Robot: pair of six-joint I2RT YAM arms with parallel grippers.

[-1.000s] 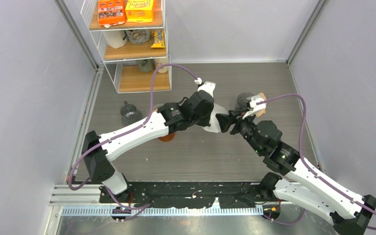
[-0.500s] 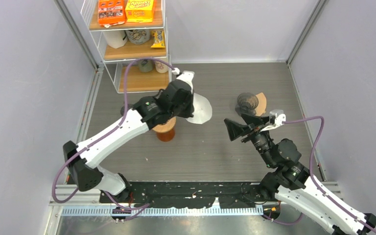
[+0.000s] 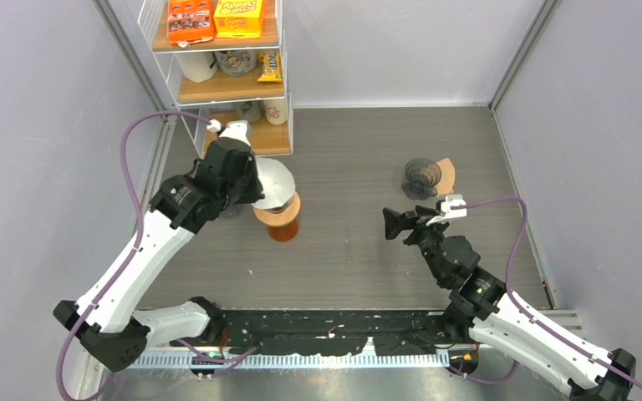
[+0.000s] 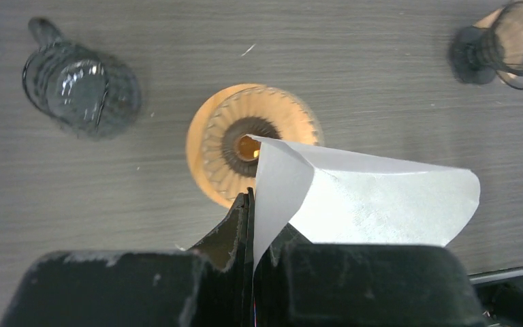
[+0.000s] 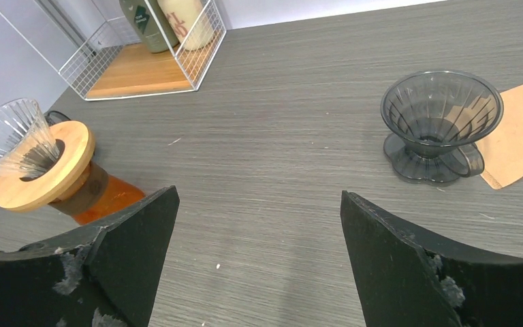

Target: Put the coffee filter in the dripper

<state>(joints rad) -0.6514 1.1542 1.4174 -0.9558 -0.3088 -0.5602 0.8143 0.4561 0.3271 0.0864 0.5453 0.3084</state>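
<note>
My left gripper (image 4: 252,197) is shut on a white paper coffee filter (image 4: 374,201) and holds it just above a clear ribbed dripper (image 4: 248,139) with a wooden collar, which sits on an amber carafe (image 3: 282,227). In the top view the filter (image 3: 273,182) hangs over the dripper's rim (image 3: 288,213). My right gripper (image 5: 259,218) is open and empty, well above the table to the right of the carafe. The dripper (image 5: 13,139) also shows at the left of the right wrist view.
A dark smoked dripper (image 5: 439,122) stands at the right on the table beside a brown paper filter (image 5: 517,136). A glass server (image 4: 78,85) stands left of the carafe. A wire shelf (image 3: 226,75) with snacks and bottles stands at the back left.
My left arm has swung left with the white filter, from the table's middle to over the wooden-collared dripper. My right arm has pulled back toward the near edge and lowered, jaws open.
</note>
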